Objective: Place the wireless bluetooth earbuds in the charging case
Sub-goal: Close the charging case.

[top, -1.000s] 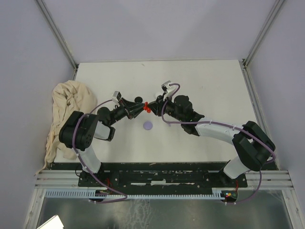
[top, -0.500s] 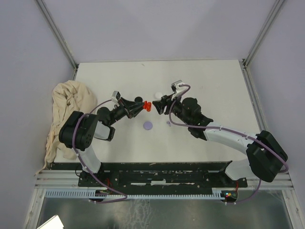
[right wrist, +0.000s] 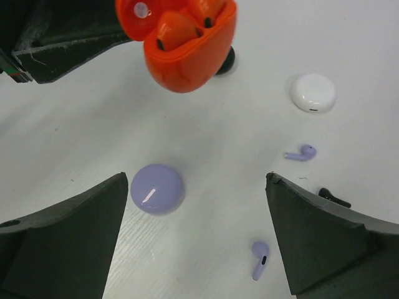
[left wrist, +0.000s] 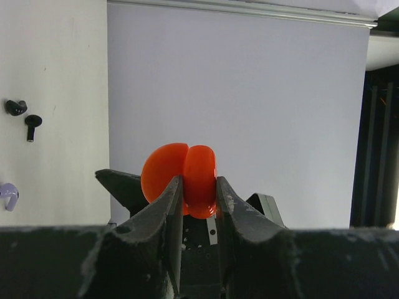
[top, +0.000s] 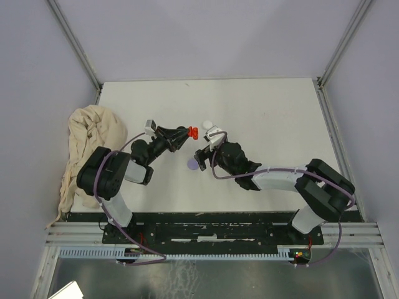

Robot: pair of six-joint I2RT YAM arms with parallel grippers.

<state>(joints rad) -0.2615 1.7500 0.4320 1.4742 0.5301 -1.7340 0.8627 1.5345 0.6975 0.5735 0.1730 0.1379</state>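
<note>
Red case sits squeezed in the left claw. Right claw is wide open, empty; push the red case's lid shut with it.

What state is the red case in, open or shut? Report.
Open: the right wrist view shows the red case with its halves spread and red earbuds seated inside.

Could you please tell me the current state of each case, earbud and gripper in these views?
red case: open, held off the table, red earbuds inside
lilac case: closed, on the table
white case: closed, on the table
lilac earbuds: loose on the table
black earbuds: loose on the table
left gripper: shut on red case
right gripper: open, empty
</note>
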